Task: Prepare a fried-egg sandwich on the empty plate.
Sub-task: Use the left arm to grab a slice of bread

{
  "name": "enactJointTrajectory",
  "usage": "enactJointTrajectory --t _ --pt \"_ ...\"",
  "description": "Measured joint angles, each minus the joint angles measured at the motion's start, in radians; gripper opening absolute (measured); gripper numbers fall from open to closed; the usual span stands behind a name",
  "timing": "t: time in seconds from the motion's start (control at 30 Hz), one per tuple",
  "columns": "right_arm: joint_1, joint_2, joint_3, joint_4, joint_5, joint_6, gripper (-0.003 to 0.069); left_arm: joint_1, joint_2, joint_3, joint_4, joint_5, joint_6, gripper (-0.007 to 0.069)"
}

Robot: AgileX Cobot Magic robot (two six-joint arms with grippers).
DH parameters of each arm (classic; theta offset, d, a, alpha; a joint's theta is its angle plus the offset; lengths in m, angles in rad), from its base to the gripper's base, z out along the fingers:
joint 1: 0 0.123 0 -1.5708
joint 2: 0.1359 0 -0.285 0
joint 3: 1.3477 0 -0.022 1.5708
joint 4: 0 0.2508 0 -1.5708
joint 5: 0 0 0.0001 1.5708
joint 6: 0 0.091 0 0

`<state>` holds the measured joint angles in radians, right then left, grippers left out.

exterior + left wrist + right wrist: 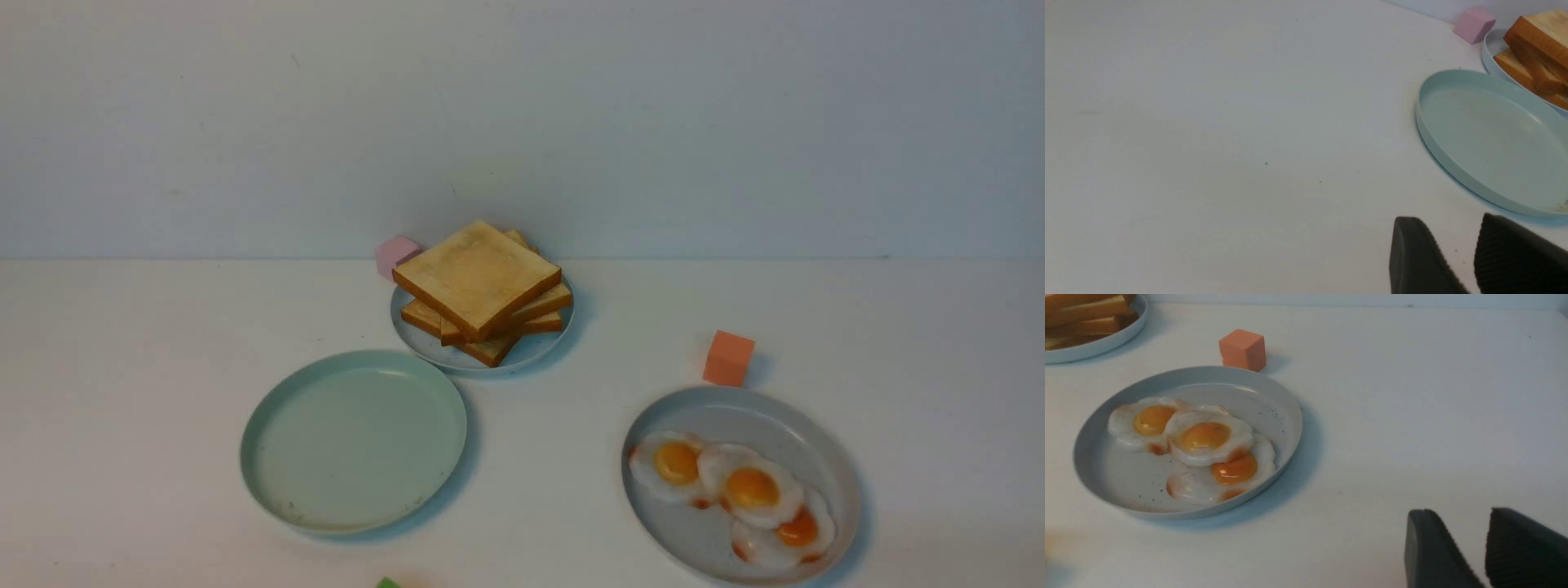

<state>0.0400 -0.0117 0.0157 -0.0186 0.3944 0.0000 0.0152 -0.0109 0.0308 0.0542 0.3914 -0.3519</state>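
The left gripper and the right gripper each hang low, their dark ribbed fingers slightly parted, both empty

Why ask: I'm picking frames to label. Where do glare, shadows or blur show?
Front view: soft light, faint shadows right of the orange cube and the toast plate. Left wrist view: a glare streak on the mint-green plate. Right wrist view: glossy highlights on the fried eggs.
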Motion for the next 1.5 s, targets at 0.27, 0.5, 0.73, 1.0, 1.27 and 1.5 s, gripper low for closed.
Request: enactJointTrajectory --t 0.27,0.5,0.73,1.0,1.27,1.5 --pt "0.0 0.0 0.0 0.0 0.0 0.0 0.0238 0.0 0.0 0.0 0.0 0.0 0.0 0.0237" --pt "0.0 0.0 0.0 0.0 0.0 0.0 0.0238 0.0 0.0 0.0 0.0 0.0 0.0 0.0237" --pt "0.0 0.0 0.0 0.0 0.0 0.0 0.0238 0.0 0.0 0.0 -0.002 -0.016 -0.005 0.0237" --pt "0.0 0.0 0.0 0.0 0.0 0.0 0.0238 0.0 0.0 0.0 -0.354 -0.255 -0.188 0.0237" --pt "0.0 0.0 0.0 0.0 0.0 0.0 0.0238 0.0 0.0 -0.018 -0.482 -0.343 -0.213 0.0216" --pt "0.0 0.0 0.0 0.0 0.0 0.0 0.0238 -0.009 0.164 -0.22 -0.384 -0.181 -0.032 0.0017"
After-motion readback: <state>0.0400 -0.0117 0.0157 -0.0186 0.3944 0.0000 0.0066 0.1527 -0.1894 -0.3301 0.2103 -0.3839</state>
